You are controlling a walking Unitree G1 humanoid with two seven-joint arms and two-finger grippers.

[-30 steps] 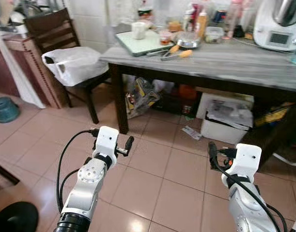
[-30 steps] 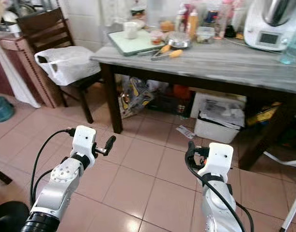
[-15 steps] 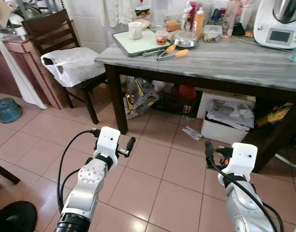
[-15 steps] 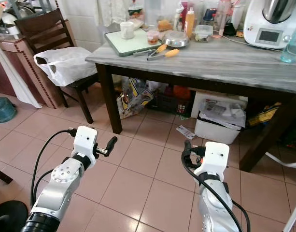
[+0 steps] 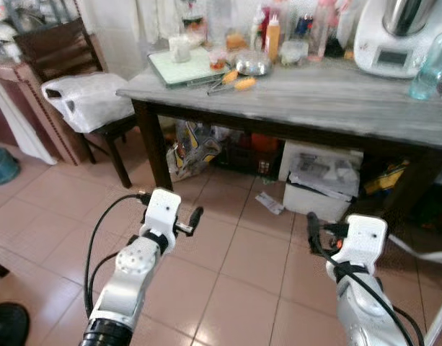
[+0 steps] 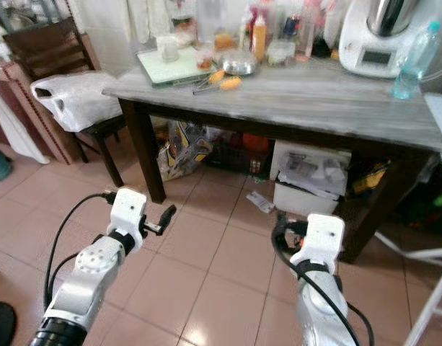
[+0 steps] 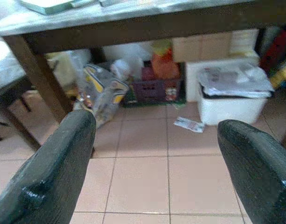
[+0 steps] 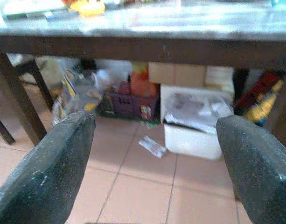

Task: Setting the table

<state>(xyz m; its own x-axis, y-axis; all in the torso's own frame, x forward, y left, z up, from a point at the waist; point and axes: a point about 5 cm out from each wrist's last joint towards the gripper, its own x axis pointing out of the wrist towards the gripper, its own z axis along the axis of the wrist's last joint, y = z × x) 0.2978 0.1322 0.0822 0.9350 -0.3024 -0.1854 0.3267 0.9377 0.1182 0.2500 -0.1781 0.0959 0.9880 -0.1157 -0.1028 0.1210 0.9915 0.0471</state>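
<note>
- Where the pink tiled floor runs up to the wall at far left: dark wooden chair, white plastic bag lying on its seat.
- Just beside the chair: long grey wood-grain table on dark legs.
- On the table's left end: pale green rectangular tray carrying a white mug; at the tray's near edge, metal tongs with orange handles.
- Behind the tongs: shallow round metal dish, then a blurred row of bottles and jars along the wall, an orange-yellow squeeze bottle among them.
- On the table's right end: white kitchen machine with a steel bowl and small screen, clear plastic water bottle next to it.
- Under the table: crumpled yellow-and-grey bag near the left leg, orange item on a dark crate, white box stuffed with printed paper, paper scrap on the tiles in front.
- Left gripper at about table-top height, well apart from the table, pointing toward it; black fingers spread wide, holding nothing.
- Right gripper likewise a little above table-top height and short of the table; fingers wide apart, nothing between them.
- Table things all on the top, well apart from both grippers.
</note>
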